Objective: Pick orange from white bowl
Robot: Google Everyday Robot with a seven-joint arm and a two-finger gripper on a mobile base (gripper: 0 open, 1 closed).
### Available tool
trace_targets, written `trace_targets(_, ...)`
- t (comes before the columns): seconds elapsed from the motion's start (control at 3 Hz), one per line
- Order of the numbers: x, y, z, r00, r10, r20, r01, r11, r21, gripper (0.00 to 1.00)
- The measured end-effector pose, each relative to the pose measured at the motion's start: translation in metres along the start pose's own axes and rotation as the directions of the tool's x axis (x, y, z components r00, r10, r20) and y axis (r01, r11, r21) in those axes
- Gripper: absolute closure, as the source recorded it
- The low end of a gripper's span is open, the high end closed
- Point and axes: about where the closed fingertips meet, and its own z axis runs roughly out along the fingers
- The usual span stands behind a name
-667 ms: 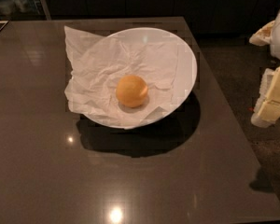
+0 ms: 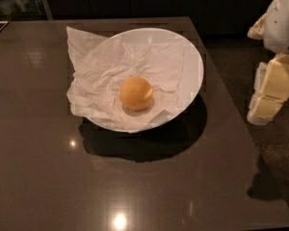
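Since earlier frame: gripper (image 2: 270, 93) further in at right edge, beside dark table (image 2: 48, 167), well apart from white bowl (image 2: 192, 66); open, exact width cannot be told. Bowl lined with crumpled paper (image 2: 101, 66). Orange (image 2: 136, 94) on paper, low in bowl. Judged light, firm, prone to rolling; grasp across middle from above.

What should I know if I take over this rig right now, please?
Gripper: hangs off the right side of the table, apart from the white bowl and not touching the orange.
Orange: lies in the white bowl, on the crumpled paper sheet that lines it and spills over its left rim.
Bowl: stands on the table, toward the far right.
Done: no grasp yet.
Left: bring the gripper over the bowl, grip the orange, lift it out.
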Motion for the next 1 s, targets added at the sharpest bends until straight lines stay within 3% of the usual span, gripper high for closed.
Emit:
trace_targets(0.33,-0.029,-0.005,-0.001,0.998,-0.035,-0.047,0.035,0.9994,-0.004,0.0)
trace_targets(0.67,-0.029,-0.005,-0.001,0.998,-0.035,-0.047,0.035,0.9994,-0.004,0.0)
trace_targets(1.0,-0.092,-0.014,0.007,0.995,-0.086,-0.046,0.086,0.9963,0.005,0.0)
